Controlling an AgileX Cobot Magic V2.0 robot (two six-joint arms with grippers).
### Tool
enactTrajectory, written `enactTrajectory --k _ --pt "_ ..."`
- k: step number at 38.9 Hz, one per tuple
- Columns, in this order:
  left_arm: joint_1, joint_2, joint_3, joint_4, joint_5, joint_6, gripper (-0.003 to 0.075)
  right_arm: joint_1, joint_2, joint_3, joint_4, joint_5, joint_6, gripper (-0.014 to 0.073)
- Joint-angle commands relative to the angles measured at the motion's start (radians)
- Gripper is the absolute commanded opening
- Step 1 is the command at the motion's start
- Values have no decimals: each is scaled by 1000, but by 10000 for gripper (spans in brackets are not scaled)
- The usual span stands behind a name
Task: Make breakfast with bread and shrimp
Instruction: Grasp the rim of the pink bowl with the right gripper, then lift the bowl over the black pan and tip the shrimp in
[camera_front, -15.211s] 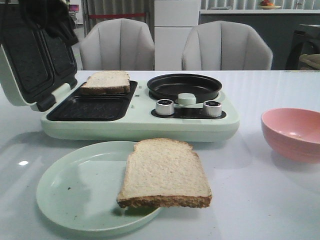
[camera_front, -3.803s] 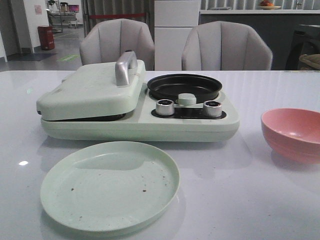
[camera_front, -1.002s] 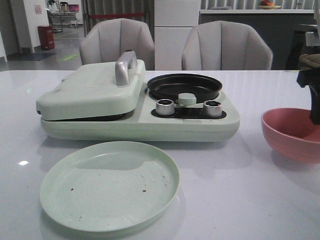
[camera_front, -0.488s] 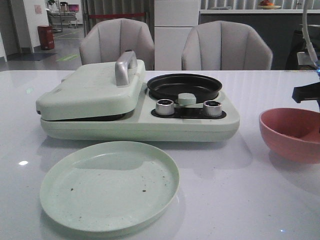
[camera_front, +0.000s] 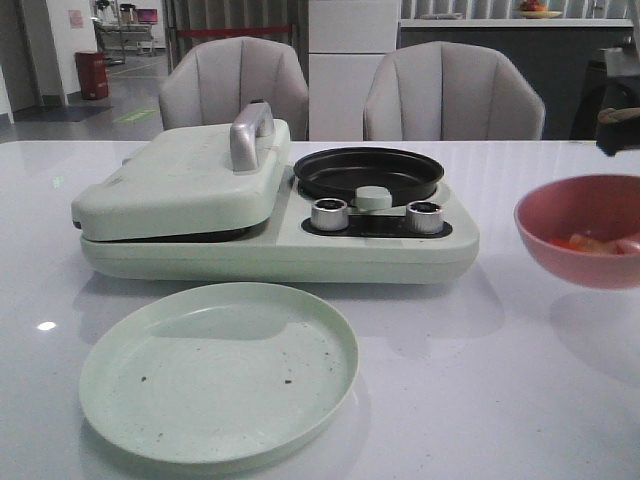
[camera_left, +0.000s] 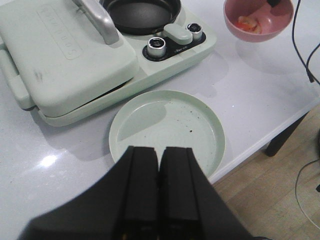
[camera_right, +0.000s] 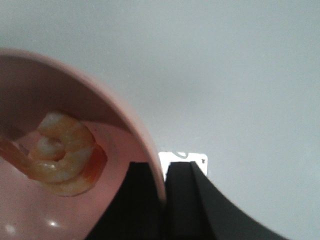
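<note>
Front view, progress: the grill (camera_front: 180, 180) has its lid down, so the bread, which is nowhere in sight, is presumably inside; the plate (camera_front: 218, 372) in front of it is bare but for crumbs. What seems left is getting the shrimp (camera_front: 590, 243) into the pan (camera_front: 368, 172), which holds nothing.
Front view, shrimp: orange-pink pieces lie in the bowl (camera_front: 580, 230), which hangs above the worktop (camera_front: 480, 380) at the right edge, tilted toward the camera.
Front view, right arm: only a dark bit shows at the far right edge above the bowl; its pose cannot be read here.
Left wrist view, left pincer (camera_left: 159, 165): fingers pressed together on nothing, held high over the near rim of the plate (camera_left: 167, 129); the arm appears parked.
Left wrist view, layout: the closed grill (camera_left: 65, 55) sits beyond the plate, the pan (camera_left: 142, 12) beside it, the bowl (camera_left: 257, 20) with shrimp (camera_left: 248, 24) well apart toward the worktop's far corner.
Right wrist view, right pincer (camera_right: 162, 187): clamped on the bowl's rim (camera_right: 150, 165), one finger inside and one outside.
Right wrist view, shrimp (camera_right: 62, 150): curled, resting against the bowl's inner wall near the grip.
Judgement: the bowl is lifted for carrying or tipping toward the pan; the rim grip looks thin, so the bowl could swing.
</note>
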Motion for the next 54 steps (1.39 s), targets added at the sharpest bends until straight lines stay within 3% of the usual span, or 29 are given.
enactTrajectory --k 1,16,24,29,42,54 --pt "-9 2 -30 -8 -70 -4 99 -4 -122 -78 -12 -15 -20 52" --pt "-9 2 -30 -8 -70 -4 99 7 -210 -269 119 -41 -20 52" --pt "-9 2 -30 -8 -70 -4 99 116 -191 -337 44 -34 -42 52" --pt "-9 2 -30 -8 -70 -4 99 221 -142 -415 -141 36 -13 52" --pt "-9 2 -30 -8 -70 -4 99 478 28 -585 -811 229 307 52" --pt "-9 2 -30 -8 -70 -4 99 655 158 -609 -1240 294 456 52"
